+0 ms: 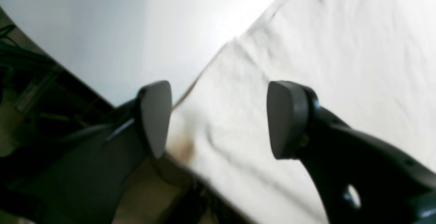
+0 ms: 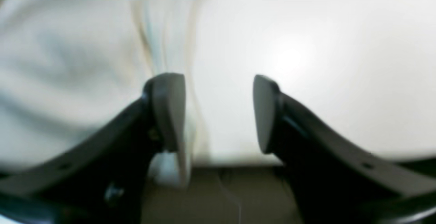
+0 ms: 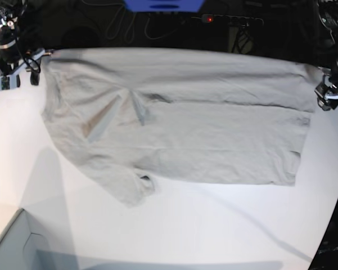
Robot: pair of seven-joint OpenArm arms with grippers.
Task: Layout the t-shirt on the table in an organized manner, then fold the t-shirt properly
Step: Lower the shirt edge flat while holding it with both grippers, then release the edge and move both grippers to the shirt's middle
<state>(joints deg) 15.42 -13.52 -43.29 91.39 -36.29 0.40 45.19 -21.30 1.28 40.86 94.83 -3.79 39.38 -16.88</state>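
The light grey-beige t-shirt point(image 3: 202, 135) lies spread sideways on the white table point(image 3: 213, 225), one short sleeve point(image 3: 132, 188) pointing to the front. My right gripper point(image 3: 18, 80) stands open at the shirt's far left corner. In the right wrist view the right gripper point(image 2: 218, 111) has nothing between its fingers, with the t-shirt point(image 2: 68, 64) left of them and bare table point(image 2: 323, 64) on the right. My left gripper point(image 3: 326, 100) is at the shirt's far right corner. In the left wrist view the left gripper point(image 1: 219, 118) hangs open over the t-shirt point(image 1: 340, 64) edge, holding nothing.
A grey box corner point(image 3: 11, 242) sits at the front left. Behind the table are a blue object point(image 3: 163, 4) and a power strip point(image 3: 225, 19) with cables. The table edge point(image 1: 85, 77) curves close under the left gripper, with dark clutter beyond.
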